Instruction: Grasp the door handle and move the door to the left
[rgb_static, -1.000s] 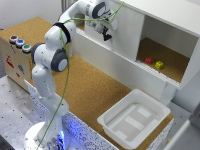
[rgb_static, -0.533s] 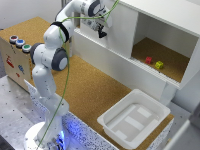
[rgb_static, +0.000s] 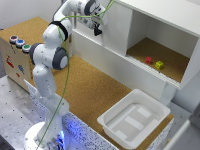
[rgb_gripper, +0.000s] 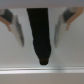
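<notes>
while the whole scene is laid out in the exterior view, only the wrist view is close enough for the gripper (rgb_gripper: 39, 22) to be read: its two fingers (rgb_gripper: 15, 29) are seen spread apart on either side of a dark vertical handle (rgb_gripper: 39, 35), with clear gaps between pads and bar, so nothing is pinched. the white face of the door (rgb_gripper: 50, 55) is shown behind the handle, though blurred. in the exterior view the door (rgb_static: 116, 27) is seen as the upright white panel covering the part of the cabinet (rgb_static: 165, 30) front towards that view's left, beside the open compartment where a red block (rgb_static: 148, 60) and a yellow block (rgb_static: 159, 64) lie; the gripper (rgb_static: 96, 29) is held in front of the panel, but its jaws cannot be made out there. a white tray (rgb_static: 134, 120) is shown on the cork surface, well apart from the door. compared with the frame half a second ago, the arm is found moved sideways, and the door has been shifted along with it.
</notes>
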